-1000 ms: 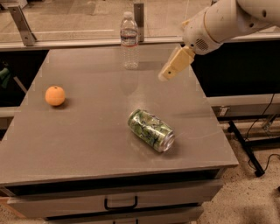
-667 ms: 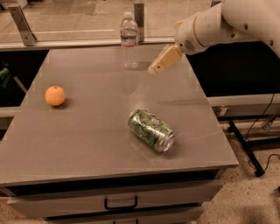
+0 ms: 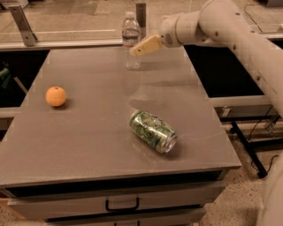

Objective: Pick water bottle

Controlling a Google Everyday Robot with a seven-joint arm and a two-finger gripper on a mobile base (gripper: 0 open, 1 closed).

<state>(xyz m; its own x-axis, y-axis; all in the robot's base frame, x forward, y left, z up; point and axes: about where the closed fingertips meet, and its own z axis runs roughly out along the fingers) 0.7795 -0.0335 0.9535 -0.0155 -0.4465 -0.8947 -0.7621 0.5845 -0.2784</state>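
The water bottle [image 3: 130, 32] is clear, with a white cap and a white-and-red label band. It stands upright at the far edge of the grey table [image 3: 88, 141], a little right of the middle. My gripper [image 3: 138, 50] comes in from the right on the white arm [image 3: 230, 31]. Its cream tip is level with the bottle's middle, right at the bottle's right side and overlapping it in this view. I cannot tell whether it touches the bottle.
A green drink can [image 3: 153, 131] lies on its side near the table's middle front. An orange [image 3: 56, 96] sits at the left. A drawer handle [image 3: 121, 205] is below the front edge. A metal rail and posts [image 3: 140, 13] stand behind the bottle.
The arm has swung left across the back of the table. The gripper has moved from well right of the bottle to right beside it. Bottle, can and orange have not moved.
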